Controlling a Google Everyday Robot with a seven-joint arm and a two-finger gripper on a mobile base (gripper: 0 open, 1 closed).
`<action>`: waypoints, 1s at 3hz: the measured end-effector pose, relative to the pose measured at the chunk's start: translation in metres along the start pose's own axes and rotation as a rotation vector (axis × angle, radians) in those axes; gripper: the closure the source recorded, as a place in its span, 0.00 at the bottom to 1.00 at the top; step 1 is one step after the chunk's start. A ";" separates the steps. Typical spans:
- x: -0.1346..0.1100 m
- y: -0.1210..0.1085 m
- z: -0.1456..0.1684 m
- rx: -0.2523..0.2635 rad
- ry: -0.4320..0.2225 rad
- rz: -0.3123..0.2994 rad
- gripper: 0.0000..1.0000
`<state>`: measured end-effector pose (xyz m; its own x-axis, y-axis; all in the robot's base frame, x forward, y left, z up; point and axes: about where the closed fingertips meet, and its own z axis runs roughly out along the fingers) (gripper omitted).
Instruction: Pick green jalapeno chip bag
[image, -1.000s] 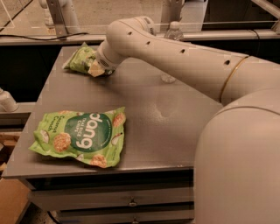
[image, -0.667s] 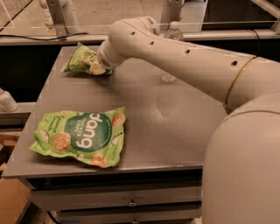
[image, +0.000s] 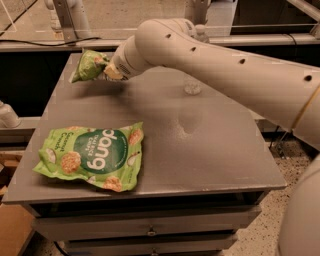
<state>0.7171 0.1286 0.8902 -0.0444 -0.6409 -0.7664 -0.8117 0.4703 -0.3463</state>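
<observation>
1. Gripper position. My gripper (image: 109, 71) is at the far corner of the grey table (image: 215, 150), on the camera's left. It sits at the end of my arm (image: 210, 55), which reaches in from the right across the table top. The wrist housing covers most of the gripper.

2. Gripper state. The gripper is closed. The contact area is hidden behind the wrist.

3. Task item. The green jalapeno chip bag (image: 89, 65) is held in the gripper, lifted off the table, and hangs tilted.

4. Other item. A larger flat green bag marked "dang" (image: 92, 156) lies well apart from the gripper, toward the near edge of the table.
</observation>
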 end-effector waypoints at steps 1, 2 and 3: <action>-0.020 -0.005 -0.032 0.026 -0.066 -0.010 1.00; -0.037 -0.020 -0.061 0.071 -0.107 -0.030 1.00; -0.050 -0.047 -0.086 0.127 -0.137 -0.046 1.00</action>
<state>0.7075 0.0859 0.9914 0.0781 -0.5793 -0.8114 -0.7306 0.5205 -0.4419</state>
